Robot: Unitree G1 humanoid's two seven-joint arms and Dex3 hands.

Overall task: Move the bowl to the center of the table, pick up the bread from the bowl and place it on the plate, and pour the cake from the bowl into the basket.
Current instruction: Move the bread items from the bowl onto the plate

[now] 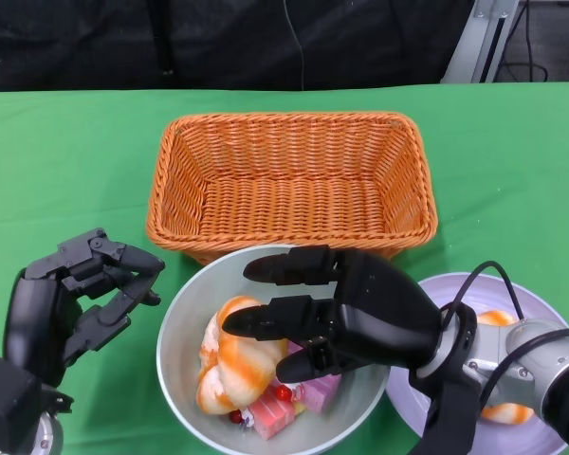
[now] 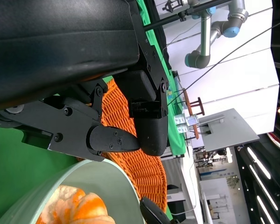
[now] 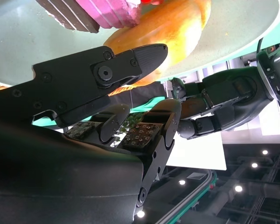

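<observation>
Right hand (image 1: 337, 308) over 1 bowl (image 1: 185, 327) w/ 1 bread (image 1: 237, 365).

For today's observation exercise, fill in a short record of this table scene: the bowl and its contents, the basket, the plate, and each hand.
bowl: pale green, in front of the basket, holds bread and cake
bread: orange-and-white roll, in bowl
cake: pink pieces, in bowl
basket: orange wicker, empty
plate: lilac, already holds another bread piece
right hand: over bowl, fingers apart above bread
left hand: left of bowl, holding nothing

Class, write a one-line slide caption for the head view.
Right hand reaches over the bread in the bowl, left hand waiting beside it, empty basket behind.
</observation>
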